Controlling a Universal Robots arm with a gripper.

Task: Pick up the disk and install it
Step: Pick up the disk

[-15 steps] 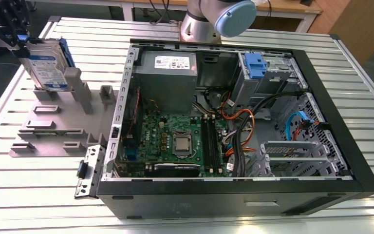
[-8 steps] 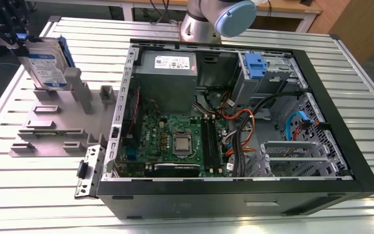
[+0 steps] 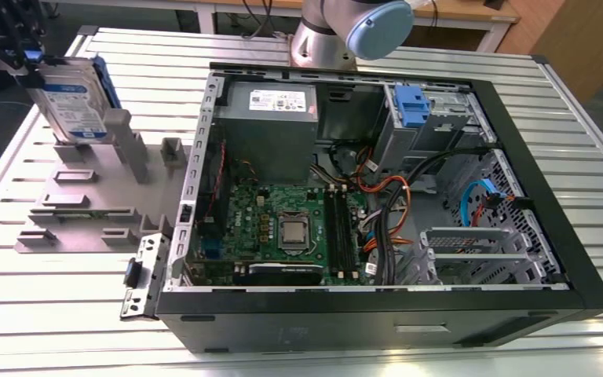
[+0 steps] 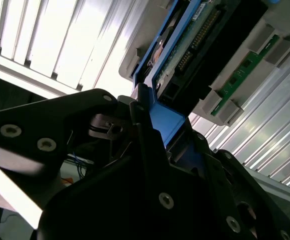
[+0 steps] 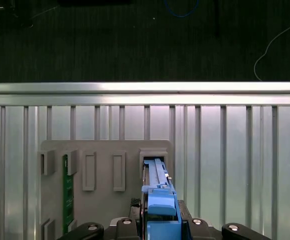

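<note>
The disk [image 3: 71, 102] stands on edge in a slot of the grey holder block [image 3: 92, 196] at the exterior view's left, its white-and-blue label facing the camera and its blue caddy framing it. My gripper [image 3: 31, 59] sits at the disk's upper end, and its dark fingers clamp the caddy's blue edge. In the second wrist view the black jaws press on both sides of the blue caddy [image 4: 160, 120], with the gripper [image 4: 157, 145] shut on it. In the first wrist view the disk [image 5: 157, 185] runs edge-on from the gripper [image 5: 160, 225] into the holder's slot.
An open computer case [image 3: 511, 157] lies on the slatted metal table [image 3: 595, 126], showing its motherboard [image 3: 280, 228], a grey power supply [image 3: 270, 106] and a blue-fronted drive bay [image 3: 411, 106]. A green memory stick [image 5: 67, 192] stands in the holder block [image 5: 105, 150]. The arm's base [image 3: 333, 31] rises behind the case.
</note>
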